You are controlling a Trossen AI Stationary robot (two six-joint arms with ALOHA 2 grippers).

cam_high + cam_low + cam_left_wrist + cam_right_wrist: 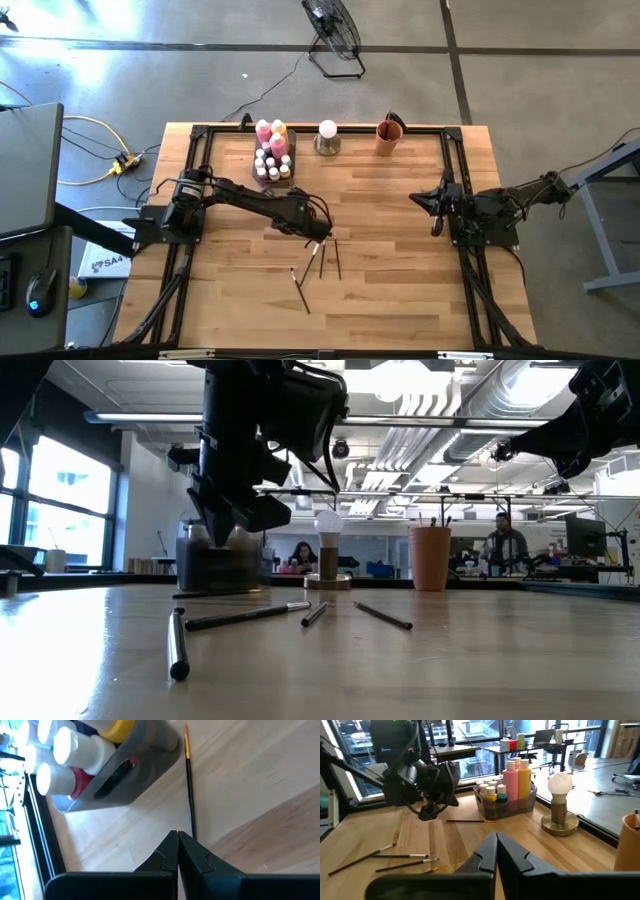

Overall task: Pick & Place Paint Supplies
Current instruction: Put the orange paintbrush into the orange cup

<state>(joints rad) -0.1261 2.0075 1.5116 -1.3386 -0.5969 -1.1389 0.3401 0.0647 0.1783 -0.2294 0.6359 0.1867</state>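
Brushes lie scattered on the worktop [400,300]: a cluster of paintbrushes [318,262] near the middle, and one more paintbrush [470,821] just beside the grey tray [530,802] that holds the paint bottles [272,150] at the far edge. The left tool [316,232] hangs over the middle of the worktop near the brush by the tray, its fingers [170,852] clenched together on nothing. In its own wrist view the brush by the tray runs right up to its fingertips. The right tool [434,204] waits at the right side, clenched too and empty. An orange cup [389,136] and a white ball on a metal base [327,135] stand along the far edge. To my eye the step in hand is the approach to a first brush; nothing is lifted yet. Next the left tool must part its fingers, drop low astride a thin handle, and close squarely, since such a slim shaft could roll away.
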